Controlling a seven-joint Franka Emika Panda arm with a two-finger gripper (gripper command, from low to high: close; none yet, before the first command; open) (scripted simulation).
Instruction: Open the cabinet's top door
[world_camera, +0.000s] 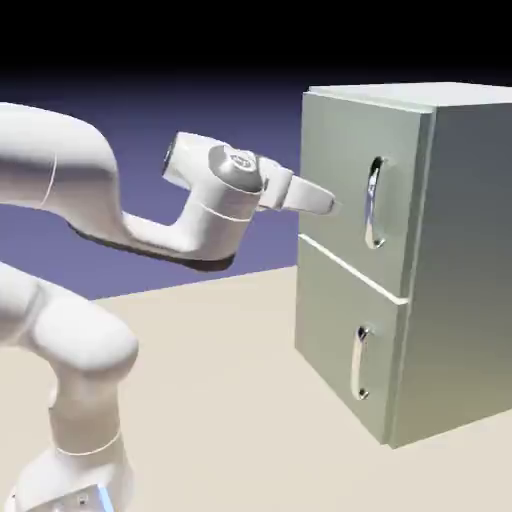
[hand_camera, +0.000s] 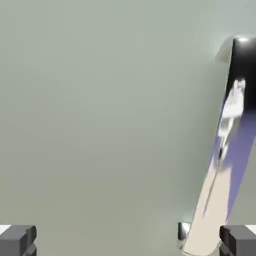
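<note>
The pale grey-green cabinet (world_camera: 460, 260) stands at the exterior view's right with both doors shut. Its top door (world_camera: 335, 165) carries a long curved silver handle (world_camera: 374, 202). My gripper (world_camera: 334, 206) is level with that handle, just short of the door panel and a little to the left of the handle. In the hand view the top door (hand_camera: 100, 125) fills the picture and the silver handle (hand_camera: 225, 145) runs down the right side, just above the right fingertip (hand_camera: 239, 241). The gripper (hand_camera: 128, 243) is open with nothing between its fingers.
Below the top door is the second door (world_camera: 335, 330) with a shorter silver handle (world_camera: 359, 364). The cabinet rests on a beige table (world_camera: 220, 400). My arm's elbow and base fill the exterior view's left.
</note>
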